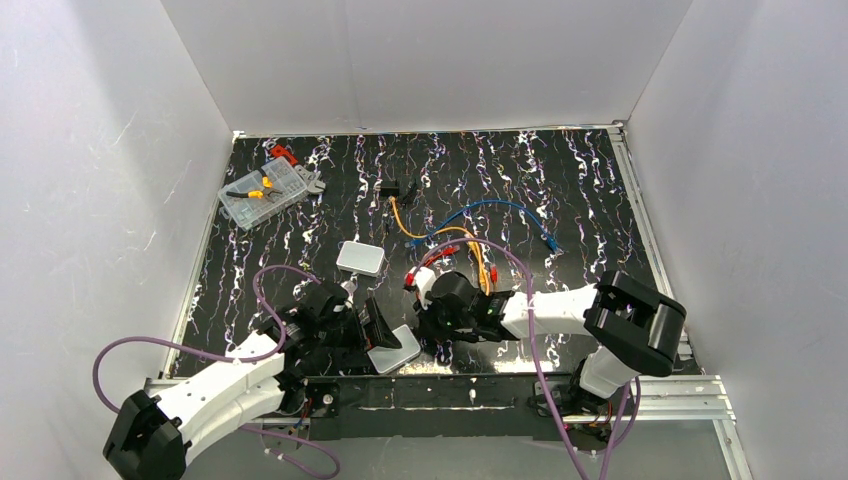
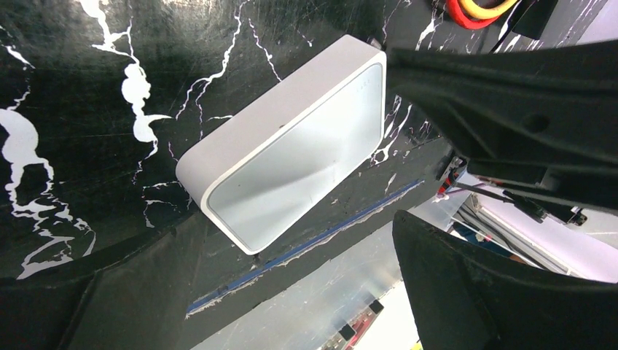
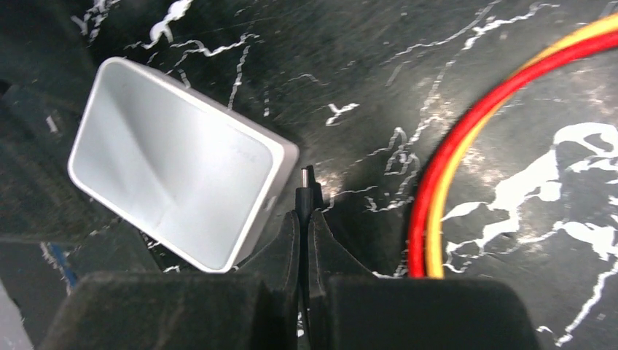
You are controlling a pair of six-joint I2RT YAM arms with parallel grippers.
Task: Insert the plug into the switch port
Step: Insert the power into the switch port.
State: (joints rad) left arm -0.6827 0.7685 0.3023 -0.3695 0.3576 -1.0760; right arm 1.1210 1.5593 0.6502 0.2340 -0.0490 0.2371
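Note:
The switch, a pale grey-white flat box (image 1: 393, 348), lies at the near edge of the mat and also shows in the left wrist view (image 2: 291, 153) and the right wrist view (image 3: 167, 182). My right gripper (image 3: 304, 219) is shut on a thin black plug (image 3: 306, 182). The plug's tip points past the box's right corner, just beside its side edge and apart from it. No socket shows clearly on that edge. In the top view the right gripper (image 1: 432, 335) is just right of the box. My left gripper (image 2: 393, 142) is open, with its fingers (image 2: 510, 95) straddling the box's end.
A smaller white box (image 1: 360, 258) lies farther back. Red and yellow cables (image 3: 437, 182) run right of the plug. A clear parts case (image 1: 262, 192) sits back left, a black adapter (image 1: 390, 188) and a blue cable (image 1: 500, 208) at the back. The mat's near edge and the metal rail (image 2: 328, 292) are close.

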